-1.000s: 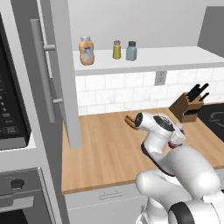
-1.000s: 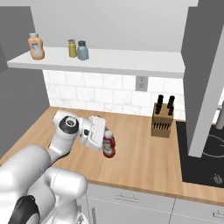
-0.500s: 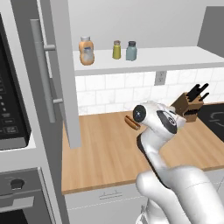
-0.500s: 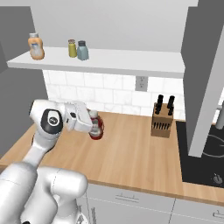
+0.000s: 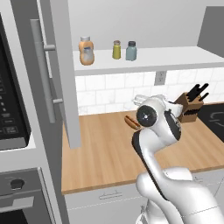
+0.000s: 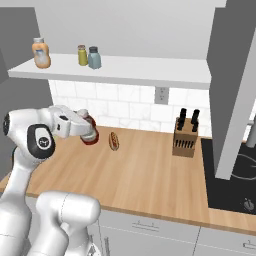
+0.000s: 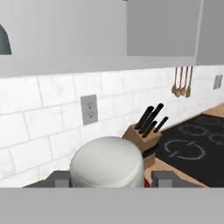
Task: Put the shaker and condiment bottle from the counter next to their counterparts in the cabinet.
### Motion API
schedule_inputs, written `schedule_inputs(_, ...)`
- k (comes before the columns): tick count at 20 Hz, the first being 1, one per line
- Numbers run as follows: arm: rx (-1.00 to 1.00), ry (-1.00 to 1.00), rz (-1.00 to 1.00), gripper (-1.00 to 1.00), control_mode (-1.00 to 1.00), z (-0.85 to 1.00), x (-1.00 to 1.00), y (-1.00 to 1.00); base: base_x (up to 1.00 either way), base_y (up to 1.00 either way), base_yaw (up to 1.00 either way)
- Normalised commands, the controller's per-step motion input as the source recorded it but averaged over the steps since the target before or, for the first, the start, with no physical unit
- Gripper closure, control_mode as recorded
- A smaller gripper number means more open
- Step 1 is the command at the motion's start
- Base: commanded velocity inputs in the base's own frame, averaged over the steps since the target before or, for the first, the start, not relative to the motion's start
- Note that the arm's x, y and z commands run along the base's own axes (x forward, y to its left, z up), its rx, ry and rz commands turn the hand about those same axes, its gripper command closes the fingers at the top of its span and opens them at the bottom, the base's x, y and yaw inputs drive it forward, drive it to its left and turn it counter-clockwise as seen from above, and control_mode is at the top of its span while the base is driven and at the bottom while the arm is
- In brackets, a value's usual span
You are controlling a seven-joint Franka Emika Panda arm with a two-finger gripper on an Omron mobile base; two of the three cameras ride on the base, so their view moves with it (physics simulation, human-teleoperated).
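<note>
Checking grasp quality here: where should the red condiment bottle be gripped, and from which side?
Across its round labelled body, from the side, as the claw holds the condiment bottle now. The cylindrical midsection fits between the fingers, and a sideways approach probably suits reaching in over the cabinet shelf.

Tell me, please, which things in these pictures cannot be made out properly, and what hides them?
- Condiment bottle: right base view, mostly behind the pincer; its label is unseen.
- Same bottle: hand view, just the cap end toward the camera, filling the gap between the fingertips.
- Hot dog on the counter: both base views, small but recognizable.
- Knife block: left base view, partly behind the arm.
</note>
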Motion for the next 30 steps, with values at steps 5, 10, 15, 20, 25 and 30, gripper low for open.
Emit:
schedule_inputs(5,-0.14,-0.13,0.28,1.0,-1.0,0.72,-0.35,0.62,0.0,0.0,0.0)
schedule_inputs(10,-0.12,-0.15,0.31,1.0,-1.0,0.74,-0.26,0.5,0.0,0.0,0.0)
schedule_inputs(15,-0.06,-0.11,0.32,1.0,-1.0,0.78,-0.23,0.43,0.0,0.0,0.0)
schedule_inputs(20,0.0,-0.06,0.35,1.0,-1.0,0.78,-0.16,0.33,0.0,0.0,0.0)
schedule_inputs(25,-0.01,-0.05,0.36,1.0,-1.0,0.77,-0.25,0.29,0.0,0.0,0.0)
schedule_inputs(30,0.0,-0.02,0.23,1.0,-1.0,0.32,-0.14,0.12,0.0,0.0,0.0)
